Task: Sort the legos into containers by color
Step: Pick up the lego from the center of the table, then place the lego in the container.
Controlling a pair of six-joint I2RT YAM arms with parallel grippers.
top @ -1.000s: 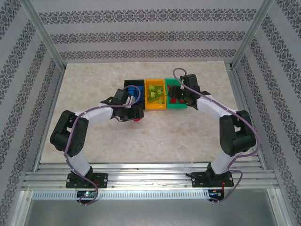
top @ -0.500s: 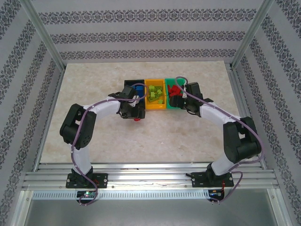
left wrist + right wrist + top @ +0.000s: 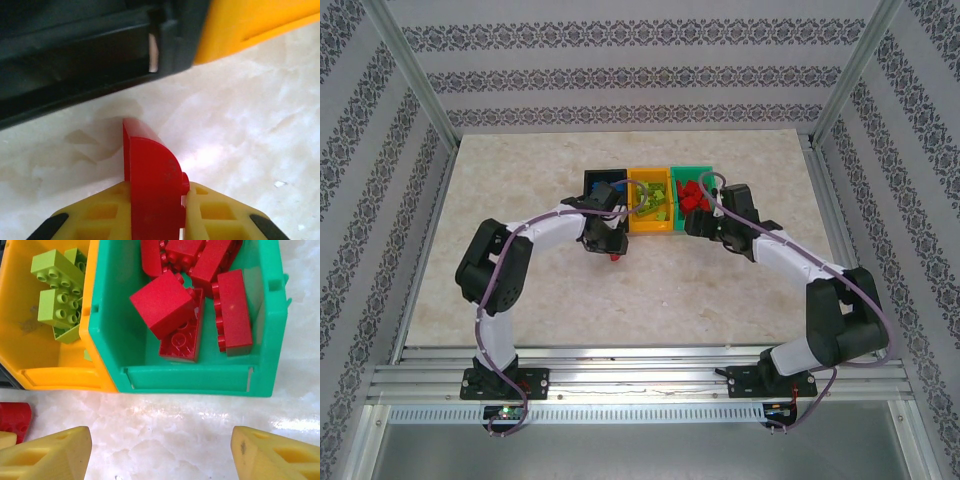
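Red is the last colour left to sort, as far as I can tell. The green bin (image 3: 190, 380) already has a pile of red bricks (image 3: 162, 305), the yellow-orange bin (image 3: 55, 375) holds the lime green bricks (image 3: 57, 295), and the black bin (image 3: 595, 180) shows a bit of blue. All three sit in a row toward the middle of the table's (image 3: 520, 180) far edge.

The only stray I can spot is one red brick (image 3: 152, 180), just on the near side of the black bin where it meets the yellow-orange one. The left fingers (image 3: 100, 215) are pinching it from both sides, so I'd say it just needs carrying over to the green bin.

The overhead view gives you the whole layout, but the stray is a tiny red speck there. The left wrist view is what actually shows the pinch. The right wrist view shows the bin contents nicely, with the right fingers (image 3: 50, 452) spread wide and holding nothing, on the near side of the green bin
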